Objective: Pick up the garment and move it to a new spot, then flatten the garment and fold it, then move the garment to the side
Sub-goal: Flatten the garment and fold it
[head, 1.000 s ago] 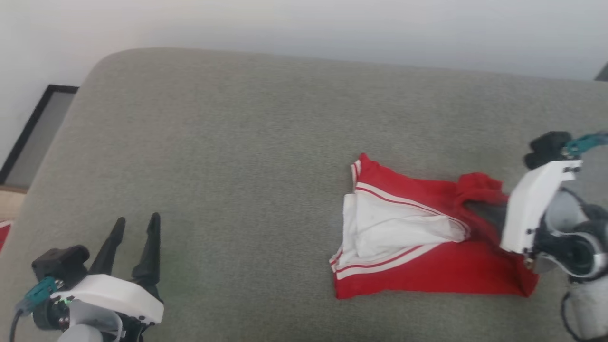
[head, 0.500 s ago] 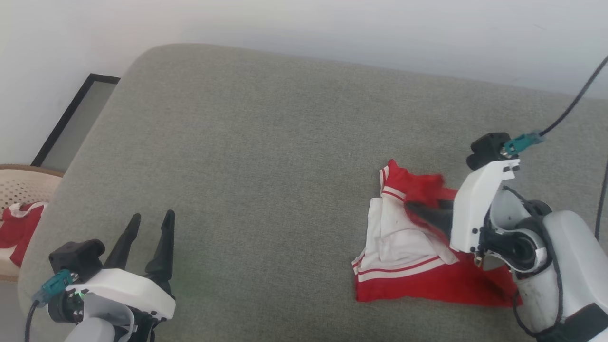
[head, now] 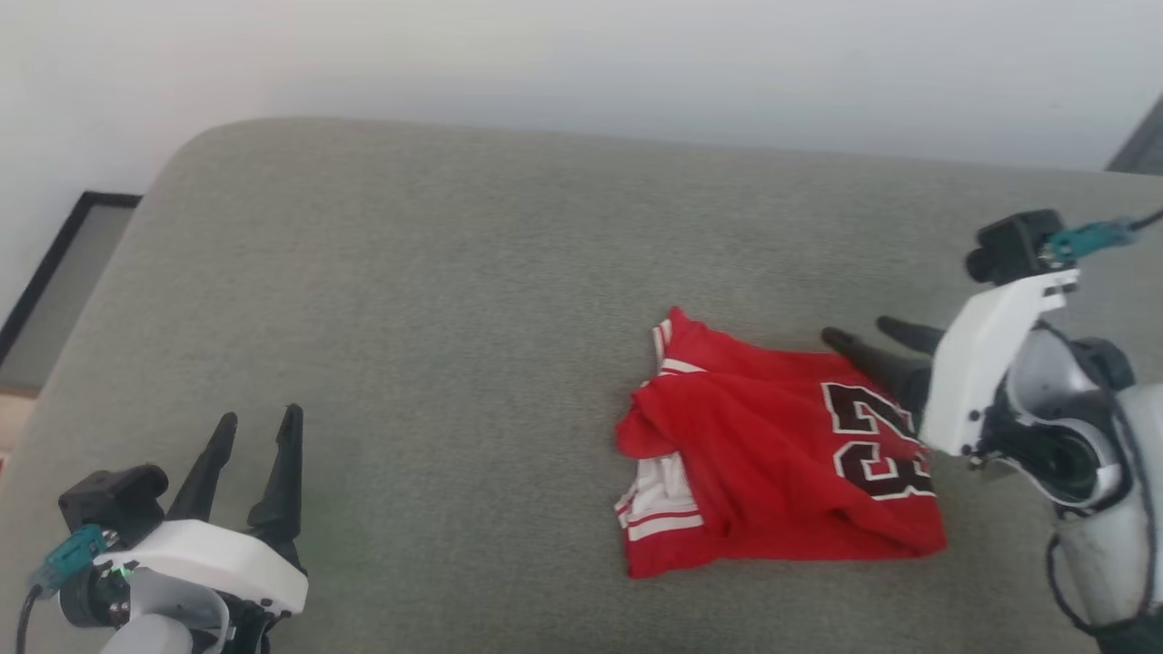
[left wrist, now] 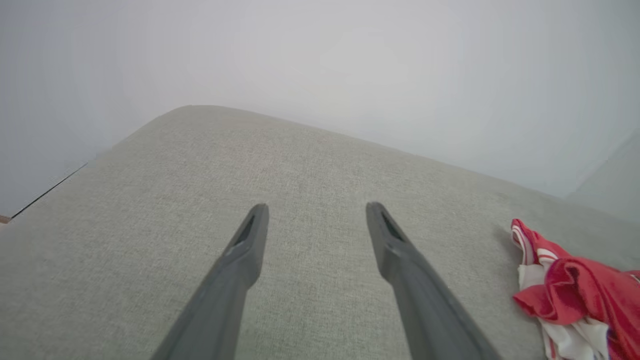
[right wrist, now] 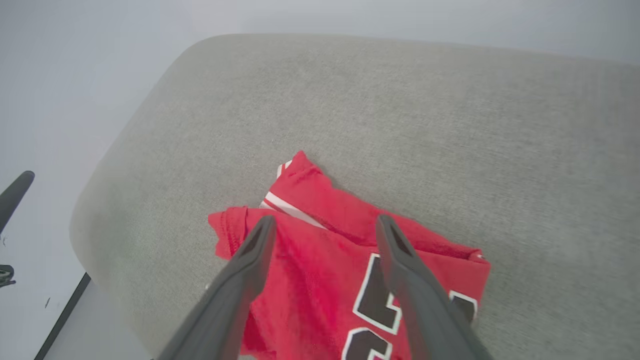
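garment (head: 772, 454) folded on grey cushion (head: 454, 318), number up. right gripper (head: 857, 329) released at its 2 o'clock; left gripper (head: 260, 416) open at 9 o'clock

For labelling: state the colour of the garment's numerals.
Black with a white outline, on the red garment; clearest in the head view.
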Robot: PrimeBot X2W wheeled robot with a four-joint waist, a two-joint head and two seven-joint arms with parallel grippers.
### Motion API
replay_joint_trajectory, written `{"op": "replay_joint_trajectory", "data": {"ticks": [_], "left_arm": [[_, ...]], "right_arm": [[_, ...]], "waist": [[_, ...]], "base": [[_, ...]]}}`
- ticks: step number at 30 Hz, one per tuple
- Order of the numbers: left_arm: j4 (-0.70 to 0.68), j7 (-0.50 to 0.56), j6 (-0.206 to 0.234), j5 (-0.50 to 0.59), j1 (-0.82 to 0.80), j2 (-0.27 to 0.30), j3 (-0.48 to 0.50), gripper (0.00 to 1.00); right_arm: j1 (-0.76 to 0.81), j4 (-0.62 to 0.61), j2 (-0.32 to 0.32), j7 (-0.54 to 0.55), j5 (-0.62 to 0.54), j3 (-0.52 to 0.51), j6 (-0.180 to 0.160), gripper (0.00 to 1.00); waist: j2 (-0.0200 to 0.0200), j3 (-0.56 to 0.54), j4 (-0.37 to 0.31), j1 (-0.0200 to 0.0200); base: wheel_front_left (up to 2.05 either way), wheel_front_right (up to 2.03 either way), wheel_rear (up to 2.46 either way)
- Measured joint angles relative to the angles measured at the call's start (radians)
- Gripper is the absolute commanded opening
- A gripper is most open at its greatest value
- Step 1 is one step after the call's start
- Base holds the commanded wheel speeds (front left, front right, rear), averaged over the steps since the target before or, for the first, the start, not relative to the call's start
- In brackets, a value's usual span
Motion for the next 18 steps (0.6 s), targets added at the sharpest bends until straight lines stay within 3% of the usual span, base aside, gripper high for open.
{"op": "replay_joint_trajectory", "data": {"ticks": [10, 18], "left_arm": [[0.000, -0.003, 0.002, 0.010, 0.028, 0.028, 0.026, 1.00], [-0.008, -0.006, 0.008, 0.015, 0.072, 0.036, 0.054, 1.00]], "right_arm": [[0.068, -0.013, -0.087, -0.224, -0.005, -0.056, 0.000, 1.00], [0.144, 0.035, -0.145, -0.538, -0.052, -0.054, 0.000, 1.00]], "waist": [[0.0000, -0.025, -0.112, 0.0000], [0.0000, -0.056, -0.191, 0.0000]], "base": [[0.00, 0.00, 0.00], [0.00, 0.00, 0.00]]}}
